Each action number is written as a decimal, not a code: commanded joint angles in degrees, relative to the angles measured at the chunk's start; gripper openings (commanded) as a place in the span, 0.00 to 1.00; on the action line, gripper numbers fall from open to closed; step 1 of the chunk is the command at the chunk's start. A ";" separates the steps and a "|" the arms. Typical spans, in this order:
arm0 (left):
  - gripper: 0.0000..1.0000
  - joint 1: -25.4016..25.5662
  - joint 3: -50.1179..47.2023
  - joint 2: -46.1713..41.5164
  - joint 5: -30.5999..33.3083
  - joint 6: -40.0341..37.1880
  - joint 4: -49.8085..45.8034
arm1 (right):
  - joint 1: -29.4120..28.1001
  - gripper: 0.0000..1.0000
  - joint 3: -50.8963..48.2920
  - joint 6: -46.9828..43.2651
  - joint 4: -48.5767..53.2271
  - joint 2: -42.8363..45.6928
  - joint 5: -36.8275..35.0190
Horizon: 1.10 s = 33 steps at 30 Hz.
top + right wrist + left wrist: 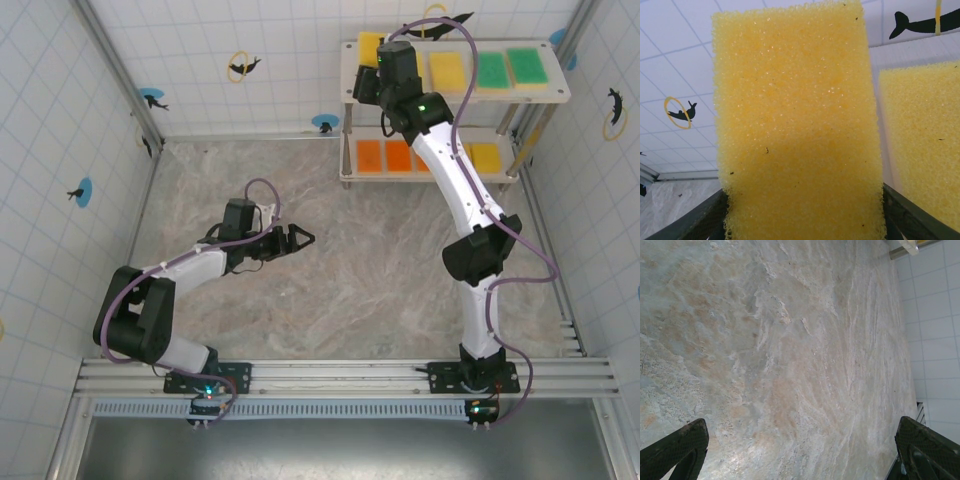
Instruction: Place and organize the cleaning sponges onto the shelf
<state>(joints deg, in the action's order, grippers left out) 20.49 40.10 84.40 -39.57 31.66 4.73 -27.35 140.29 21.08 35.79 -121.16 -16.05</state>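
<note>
My right gripper (370, 82) is over the left end of the shelf's (455, 98) top board, shut on a yellow sponge (371, 44). In the right wrist view that sponge (795, 125) sits between the two dark fingers (700, 225), touching both, beside another yellow sponge (922, 145). The top board also carries a yellow sponge (447, 70) and two green ones (490, 70) (526, 67). On the lower board lie orange sponges (370, 155) (399, 155) and a yellow one (485, 157), partly hidden by the arm. My left gripper (296, 240) hangs open over bare table (790, 340), holding nothing.
The marbled table (330, 290) is walled by white tiled panels with whale stickers (240, 67). The shelf stands at the back right against the wall. A metal rail (340, 375) runs along the near edge by the arm bases.
</note>
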 commanded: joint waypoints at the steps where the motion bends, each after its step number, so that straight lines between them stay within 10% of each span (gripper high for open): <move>1: 0.98 -0.54 -0.45 -1.06 0.05 -1.12 -0.07 | 0.19 0.70 2.53 0.13 -1.34 -1.44 -0.49; 33: 0.98 -0.76 -0.17 -0.73 -0.20 -1.29 -0.23 | -0.42 0.75 2.49 -1.02 -0.27 -2.37 -2.75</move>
<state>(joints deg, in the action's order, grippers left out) 20.27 40.10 84.36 -39.59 31.64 4.73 -27.42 140.29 20.36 35.99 -121.82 -17.93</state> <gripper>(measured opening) 0.976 0.754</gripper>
